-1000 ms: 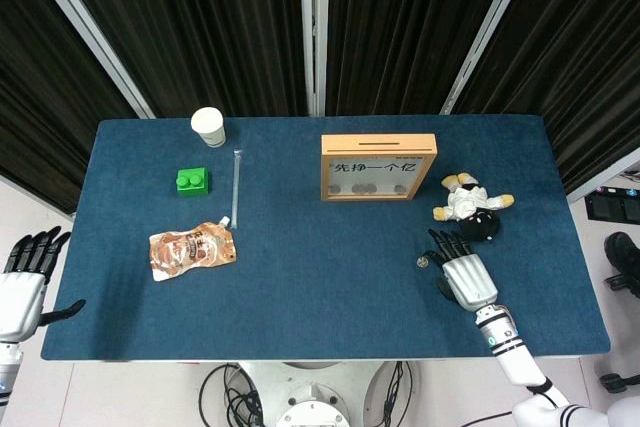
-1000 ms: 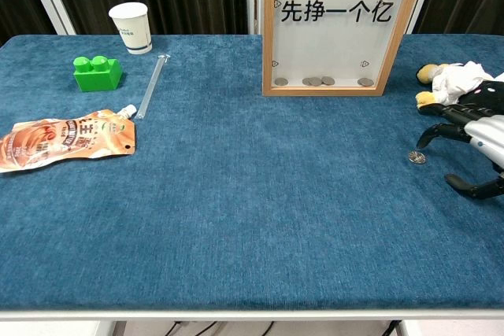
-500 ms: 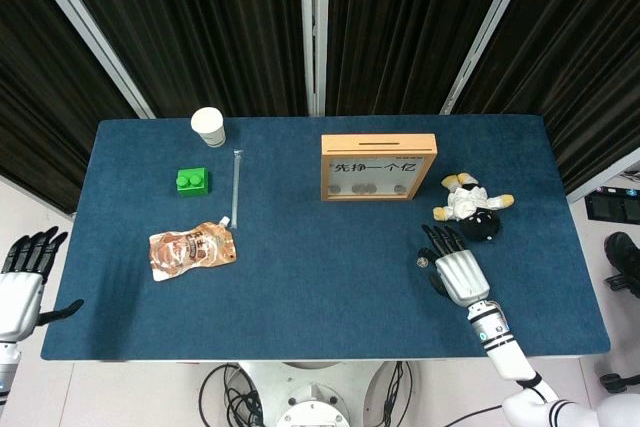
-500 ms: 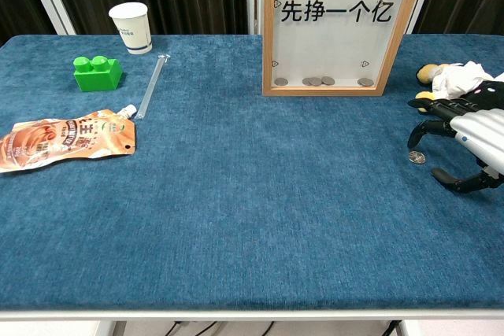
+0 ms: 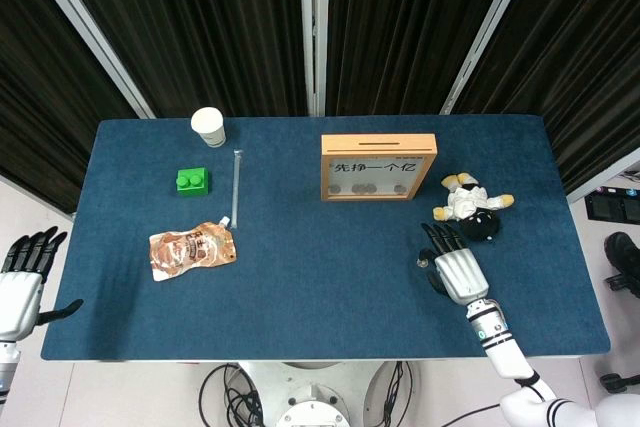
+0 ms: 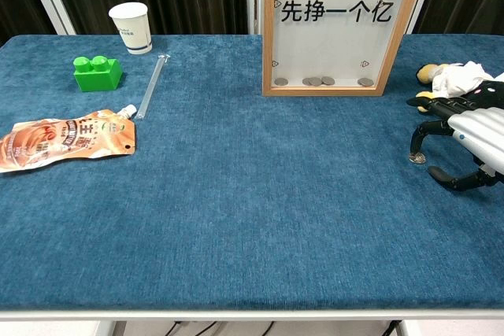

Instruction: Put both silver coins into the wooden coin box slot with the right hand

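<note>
1. Right now your silver coin (image 6: 416, 158) lies flat on the blue counter (image 6: 260, 194), well in front of the wooden coin box (image 6: 340, 27).
2. Your right hand (image 6: 465, 135) hangs just over the coin, fingers (image 6: 417, 138) curled down and spread, one fingertip at the coin's edge; nothing is held.
3. A plush toy (image 5: 470, 203) sits just behind that hand.
4. Your left hand (image 5: 22, 277) waits off the counter's left edge, fingers apart and empty.

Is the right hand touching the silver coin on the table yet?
Cannot tell. In the chest view a fingertip of the right hand comes down right at the silver coin, but neither view shows contact or a gap plainly.
</note>
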Robot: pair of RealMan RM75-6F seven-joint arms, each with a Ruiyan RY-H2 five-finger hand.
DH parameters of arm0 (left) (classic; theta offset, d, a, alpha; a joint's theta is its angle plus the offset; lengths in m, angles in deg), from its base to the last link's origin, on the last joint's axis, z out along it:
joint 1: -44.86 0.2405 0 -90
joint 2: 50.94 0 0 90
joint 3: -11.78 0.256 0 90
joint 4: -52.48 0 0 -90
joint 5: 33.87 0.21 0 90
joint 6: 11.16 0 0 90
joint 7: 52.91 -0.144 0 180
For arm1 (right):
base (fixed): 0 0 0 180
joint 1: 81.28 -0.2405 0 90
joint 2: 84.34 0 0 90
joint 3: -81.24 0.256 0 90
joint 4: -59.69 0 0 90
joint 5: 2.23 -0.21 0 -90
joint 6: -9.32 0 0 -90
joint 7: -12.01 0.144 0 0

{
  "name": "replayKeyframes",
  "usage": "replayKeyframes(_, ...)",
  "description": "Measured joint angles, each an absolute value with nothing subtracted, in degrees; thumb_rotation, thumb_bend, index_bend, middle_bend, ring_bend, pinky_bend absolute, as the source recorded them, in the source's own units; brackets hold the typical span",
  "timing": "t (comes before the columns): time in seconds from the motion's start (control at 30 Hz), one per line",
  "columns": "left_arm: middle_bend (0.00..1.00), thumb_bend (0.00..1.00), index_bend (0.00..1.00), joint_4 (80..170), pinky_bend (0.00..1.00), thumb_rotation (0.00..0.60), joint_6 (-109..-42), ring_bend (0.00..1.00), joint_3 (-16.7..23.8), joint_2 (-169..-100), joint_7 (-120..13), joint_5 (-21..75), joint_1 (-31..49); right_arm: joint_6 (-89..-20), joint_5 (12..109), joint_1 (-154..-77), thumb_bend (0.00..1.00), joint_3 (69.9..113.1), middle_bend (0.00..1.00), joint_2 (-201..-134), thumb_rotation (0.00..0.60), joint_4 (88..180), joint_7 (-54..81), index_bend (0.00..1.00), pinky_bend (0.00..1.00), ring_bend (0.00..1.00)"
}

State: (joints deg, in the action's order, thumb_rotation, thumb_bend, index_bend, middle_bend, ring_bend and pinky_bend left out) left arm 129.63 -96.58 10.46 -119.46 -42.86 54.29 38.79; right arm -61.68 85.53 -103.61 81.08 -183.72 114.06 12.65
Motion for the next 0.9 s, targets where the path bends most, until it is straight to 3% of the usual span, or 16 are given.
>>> replayKeyframes(0.9,0.01,0.02,0.05,129.7,0.0,0.6,-96.1,0.0,10.5,-119.3,-42.9,54.2,38.6,-59.9,85.4,-103.7,0.35,81.5,0.04,-183.5,0.6,114.3,12.1,0.39,0.0,0.0)
